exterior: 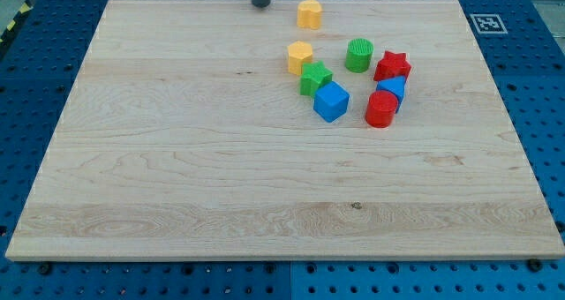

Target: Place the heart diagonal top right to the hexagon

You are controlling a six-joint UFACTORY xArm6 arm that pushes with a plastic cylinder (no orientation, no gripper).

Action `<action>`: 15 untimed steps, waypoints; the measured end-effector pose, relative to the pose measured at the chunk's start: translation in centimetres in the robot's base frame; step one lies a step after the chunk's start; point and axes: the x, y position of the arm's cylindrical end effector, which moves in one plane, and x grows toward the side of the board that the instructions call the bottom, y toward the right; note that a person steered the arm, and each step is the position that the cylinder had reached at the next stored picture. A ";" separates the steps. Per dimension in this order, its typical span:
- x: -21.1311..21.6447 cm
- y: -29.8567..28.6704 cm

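Note:
A yellow heart (pixel 309 14) lies near the view's top edge of the wooden board (pixel 177 176). A yellow hexagon (pixel 300 57) lies below it, slightly to the left, with a gap between them. My tip (pixel 261 4) stands at the board's top edge, left of the heart and apart from it. It touches no block.
Right of and below the hexagon sits a cluster: a green star (pixel 315 78) touching the hexagon's lower right, a blue cube (pixel 331 101), a green cylinder (pixel 359 55), a red star (pixel 392 67), a blue block (pixel 390 90) and a red cylinder (pixel 380 110).

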 end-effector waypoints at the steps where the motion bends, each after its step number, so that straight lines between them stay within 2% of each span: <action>1: 0.8 5.3; 2: 4.1 8.2; 3: 5.8 8.6; 6: 9.5 9.3; 9: 7.9 5.1; 13: 9.0 8.5; 15: 7.1 3.8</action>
